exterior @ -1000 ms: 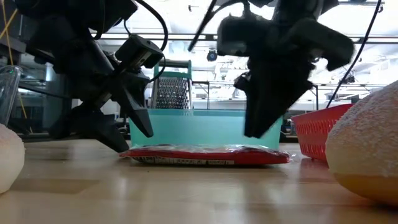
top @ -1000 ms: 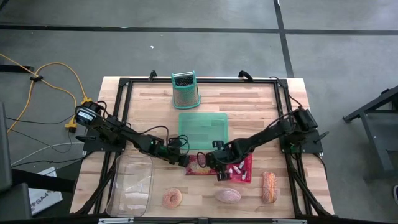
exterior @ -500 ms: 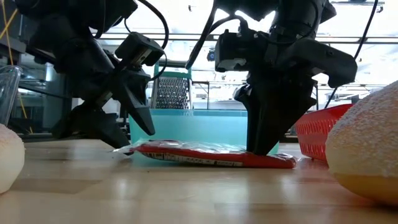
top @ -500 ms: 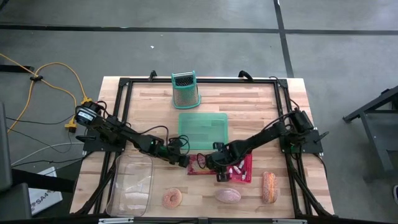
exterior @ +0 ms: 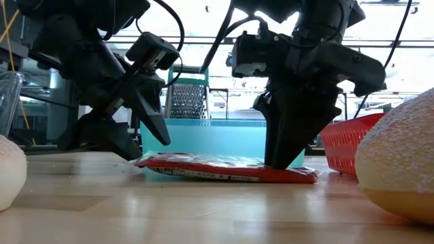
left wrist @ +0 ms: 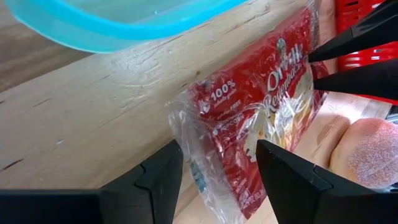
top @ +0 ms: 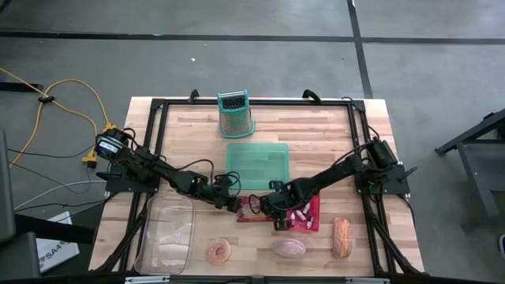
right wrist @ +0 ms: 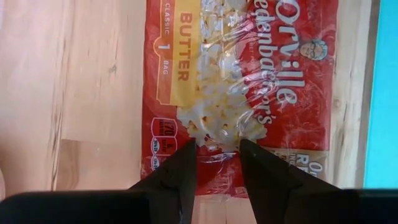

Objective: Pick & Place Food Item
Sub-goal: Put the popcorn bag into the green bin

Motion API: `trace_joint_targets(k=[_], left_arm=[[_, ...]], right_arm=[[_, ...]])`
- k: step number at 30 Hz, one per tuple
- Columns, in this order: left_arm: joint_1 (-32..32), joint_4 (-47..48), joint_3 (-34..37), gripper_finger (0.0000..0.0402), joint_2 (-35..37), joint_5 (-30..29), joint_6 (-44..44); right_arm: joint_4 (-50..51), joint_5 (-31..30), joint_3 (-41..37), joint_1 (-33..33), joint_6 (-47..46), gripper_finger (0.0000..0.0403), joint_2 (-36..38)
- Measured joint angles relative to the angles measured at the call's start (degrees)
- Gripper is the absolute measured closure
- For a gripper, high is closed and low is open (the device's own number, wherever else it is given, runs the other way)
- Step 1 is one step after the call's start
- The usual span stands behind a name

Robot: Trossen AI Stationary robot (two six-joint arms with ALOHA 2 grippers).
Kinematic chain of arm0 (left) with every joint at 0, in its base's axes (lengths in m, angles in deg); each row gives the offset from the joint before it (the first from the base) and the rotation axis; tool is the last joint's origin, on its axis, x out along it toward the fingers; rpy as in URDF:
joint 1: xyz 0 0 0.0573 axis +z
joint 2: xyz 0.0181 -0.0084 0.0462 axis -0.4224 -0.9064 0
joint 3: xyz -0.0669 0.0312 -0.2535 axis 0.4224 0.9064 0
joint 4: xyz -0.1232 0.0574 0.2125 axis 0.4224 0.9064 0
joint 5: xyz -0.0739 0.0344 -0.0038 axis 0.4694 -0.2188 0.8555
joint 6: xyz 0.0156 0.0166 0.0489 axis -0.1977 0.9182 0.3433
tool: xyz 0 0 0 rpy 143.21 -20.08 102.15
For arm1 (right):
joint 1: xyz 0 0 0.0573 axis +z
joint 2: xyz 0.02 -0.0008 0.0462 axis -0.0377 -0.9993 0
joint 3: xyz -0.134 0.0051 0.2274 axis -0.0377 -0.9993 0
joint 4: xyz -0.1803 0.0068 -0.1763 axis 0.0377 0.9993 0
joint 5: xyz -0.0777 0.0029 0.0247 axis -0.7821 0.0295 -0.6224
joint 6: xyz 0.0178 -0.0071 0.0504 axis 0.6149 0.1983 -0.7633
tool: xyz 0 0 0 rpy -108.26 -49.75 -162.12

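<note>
A red popcorn bag (top: pixel 254 207) in clear wrap lies flat on the table between my two grippers; it also shows in the low view (exterior: pixel 203 169). My left gripper (left wrist: pixel 217 155) is open at the bag's left end, one finger on either side of the wrap's edge; I cannot tell whether it touches. My right gripper (right wrist: pixel 217 146) stands over the bag's right part, its fingers a little apart and pointing steeply down, tips on the bag. My right gripper comes from above, slanting down, and sets both fingertips (right wrist: pixel 186 158) on the bag's top face near its right end. The crinkled wrap shows in the narrow gap between them. The bag lies on the table under the tips (exterior: pixel 278 163).
A teal tray (top: pixel 258 164) lies just behind the bag, with a grater (top: pixel 235 114) farther back. A red basket (top: pixel 312 217) stands to the bag's right. Along the near edge are a clear container (top: pixel 167 235), a donut (top: pixel 218 252), a bun (top: pixel 289 248) and a long pastry (top: pixel 342 237).
My right gripper has sunk from just above the bag onto its right part, its finger gap unchanged. The bag's left end has lifted slightly off the table while its right part stays down.
</note>
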Motion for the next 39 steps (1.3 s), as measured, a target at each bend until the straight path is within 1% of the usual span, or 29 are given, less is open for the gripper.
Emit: trace_joint_targets(k=[8, 11, 21, 32, 39], left_arm=[[0.0, 0.0, 0.0, 0.0203, 0.0, 0.1, 0.0], [0.0, 0.2, 0.0, 0.0203, 0.0, 1.2, -0.1], [0.0, 5.2, -0.2, 0.0203, 0.2, 1.4, -2.9], [0.0, 4.3, -0.1, 0.0203, 0.1, 2.5, -2.9], [0.0, 4.2, 0.0, 0.0203, 0.1, 2.6, -2.4]], right_arm=[[-2.7, 0.1, -0.1, 0.0, 0.3, 0.0291, -0.1], [-2.8, 0.1, -0.1, 0.0, 0.2, 0.0291, -0.1], [-2.1, 0.0, 0.0, 0.0, -0.9, 0.0291, -0.1], [-2.4, 0.0, 0.0, 0.0, -1.1, 0.0291, -0.1], [-4.4, 0.1, -0.1, 0.0, -1.0, 0.0291, -0.1]])
